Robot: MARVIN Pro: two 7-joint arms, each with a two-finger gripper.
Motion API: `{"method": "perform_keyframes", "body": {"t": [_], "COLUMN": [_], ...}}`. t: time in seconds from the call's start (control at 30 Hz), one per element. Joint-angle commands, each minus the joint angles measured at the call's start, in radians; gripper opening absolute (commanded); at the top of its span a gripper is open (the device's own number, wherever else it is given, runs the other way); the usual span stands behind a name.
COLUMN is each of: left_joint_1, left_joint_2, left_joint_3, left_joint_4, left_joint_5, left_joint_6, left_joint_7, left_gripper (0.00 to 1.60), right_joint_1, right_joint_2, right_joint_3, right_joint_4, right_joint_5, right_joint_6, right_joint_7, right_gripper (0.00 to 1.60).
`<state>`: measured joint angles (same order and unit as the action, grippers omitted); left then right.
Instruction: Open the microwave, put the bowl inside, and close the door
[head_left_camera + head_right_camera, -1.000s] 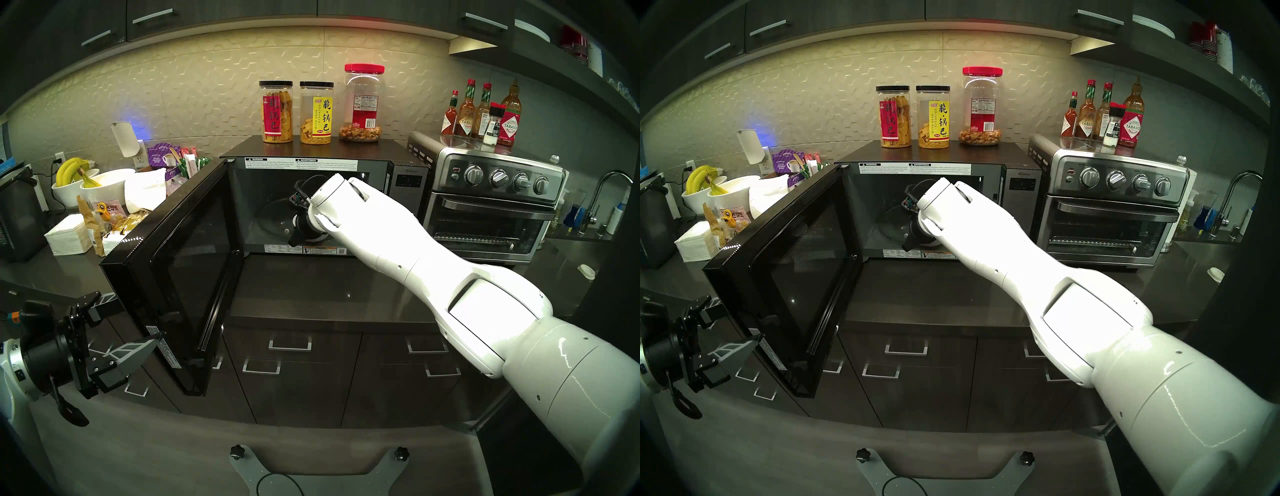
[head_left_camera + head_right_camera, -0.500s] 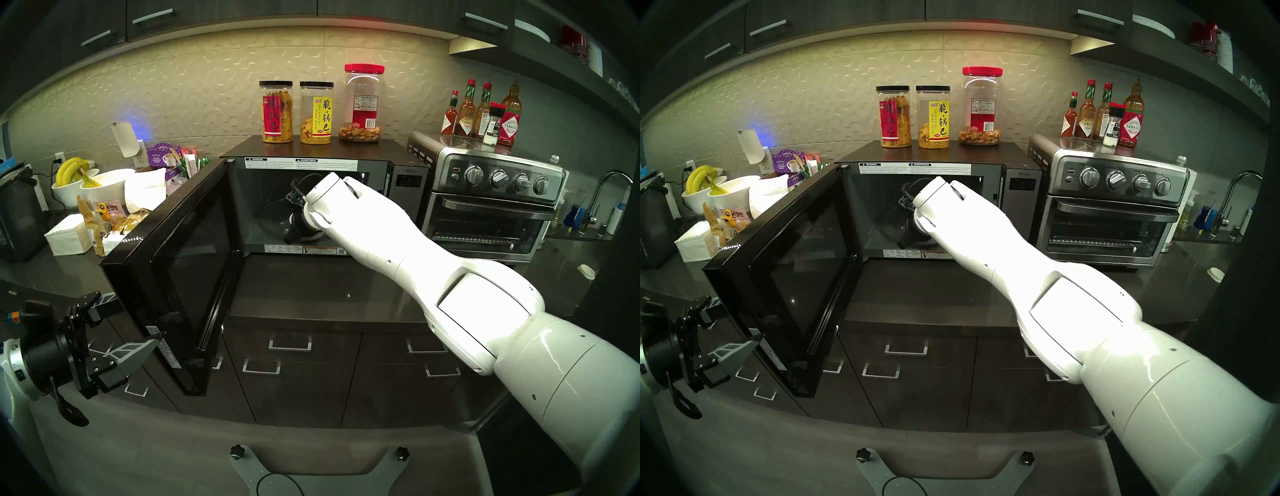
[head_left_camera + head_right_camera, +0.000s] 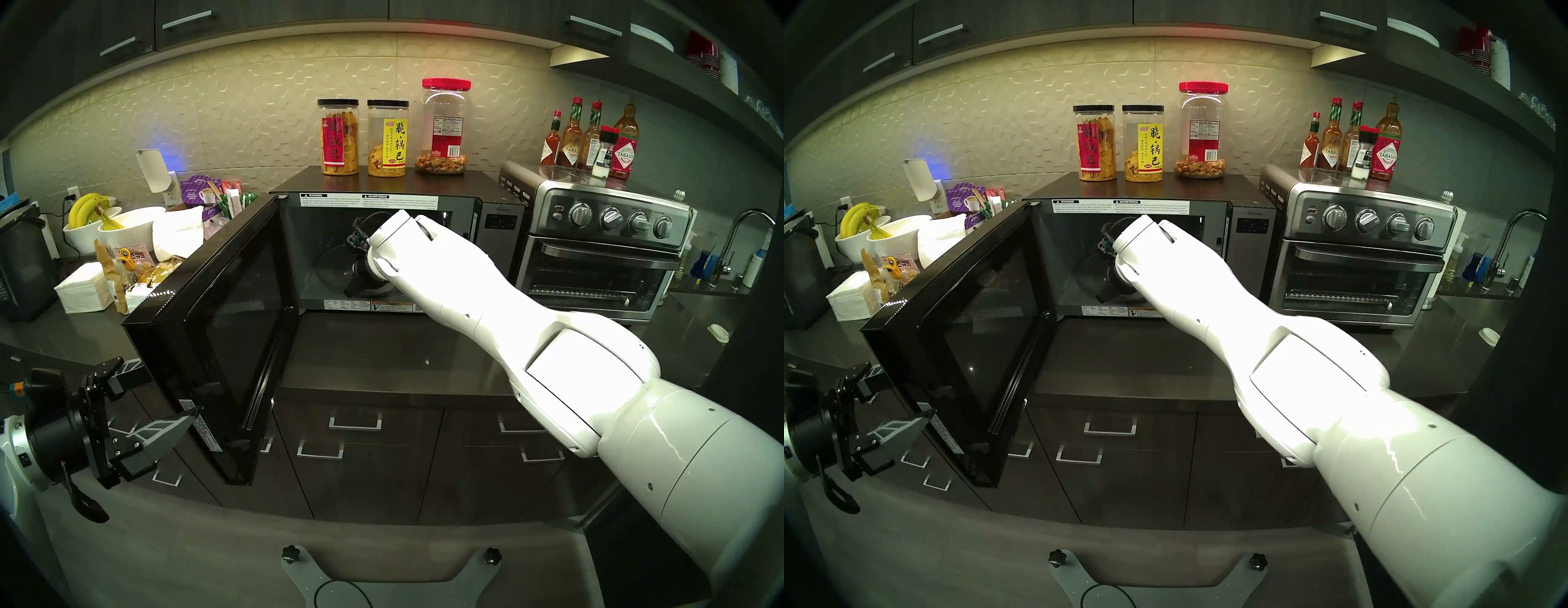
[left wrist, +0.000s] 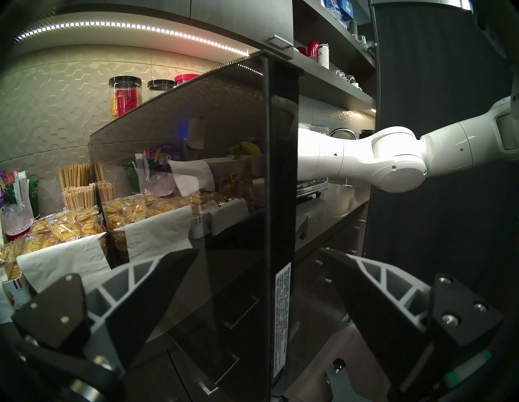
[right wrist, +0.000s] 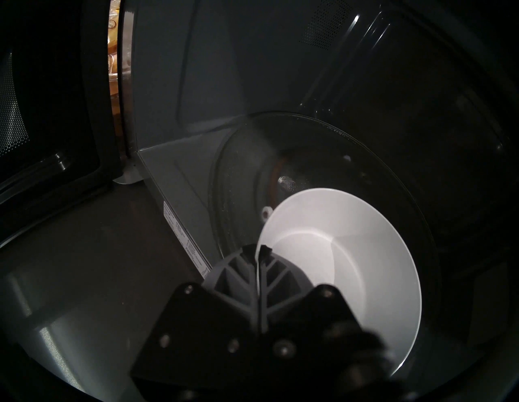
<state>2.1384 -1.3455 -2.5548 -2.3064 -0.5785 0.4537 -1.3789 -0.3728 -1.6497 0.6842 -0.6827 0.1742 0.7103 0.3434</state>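
The black microwave (image 3: 424,182) stands on the counter with its door (image 3: 220,322) swung wide open to the left. My right arm (image 3: 445,271) reaches into the cavity. In the right wrist view my right gripper (image 5: 258,252) is shut on the near rim of the small white bowl (image 5: 365,252), which hangs low over the front of the glass turntable (image 5: 309,146). My left gripper (image 4: 259,252) stands open at the door's free edge (image 4: 280,196), one finger on each side of it, holding nothing.
A steel toaster oven (image 3: 602,254) sits right of the microwave, with sauce bottles (image 3: 589,140) on top. Three snack jars (image 3: 339,136) stand on the microwave. Banana bowls (image 3: 97,220), napkins (image 3: 82,288) and snack packets crowd the left counter. A faucet (image 3: 738,242) is far right.
My right arm has moved a little to the left and further into the microwave with the bowl. The left arm and the door have not moved.
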Motion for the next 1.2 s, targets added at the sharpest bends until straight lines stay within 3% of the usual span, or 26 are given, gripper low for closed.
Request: {"method": "perform_keyframes", "body": {"t": [0.0, 0.87, 0.9, 1.0, 1.07, 1.1, 1.17], "left_joint_1": [-0.003, -0.003, -0.003, -0.003, -0.003, -0.003, -0.003], "left_joint_2": [-0.002, -0.002, -0.002, -0.002, -0.002, -0.002, -0.002], "left_joint_3": [0.001, 0.001, 0.001, 0.001, 0.001, 0.001, 0.001], "left_joint_4": [-0.005, -0.005, -0.005, -0.005, -0.005, -0.005, -0.005], "left_joint_5": [-0.009, -0.009, -0.009, -0.009, -0.009, -0.009, -0.009], "left_joint_6": [0.001, 0.001, 0.001, 0.001, 0.001, 0.001, 0.001], "left_joint_7": [-0.006, -0.006, -0.006, -0.006, -0.006, -0.006, -0.006], "left_gripper": [1.60, 1.60, 1.60, 1.60, 1.60, 1.60, 1.60], "right_joint_1": [0.047, 0.091, 0.093, 0.096, 0.098, 0.099, 0.100], "right_joint_2": [-0.046, -0.113, -0.115, -0.120, -0.122, -0.123, -0.124], "right_joint_3": [0.012, 0.049, 0.051, 0.055, 0.057, 0.058, 0.060], "right_joint_4": [0.029, 0.194, 0.199, 0.211, 0.218, 0.220, 0.224], "right_joint_5": [-0.006, -0.014, -0.014, -0.016, -0.017, -0.018, -0.019], "right_joint_6": [-0.012, -0.065, -0.067, -0.073, -0.076, -0.077, -0.080], "right_joint_7": [-0.032, -0.053, -0.053, -0.055, -0.054, -0.054, -0.053], "right_gripper": [0.00, 0.00, 0.09, 0.18, 0.38, 0.38, 0.60]}}
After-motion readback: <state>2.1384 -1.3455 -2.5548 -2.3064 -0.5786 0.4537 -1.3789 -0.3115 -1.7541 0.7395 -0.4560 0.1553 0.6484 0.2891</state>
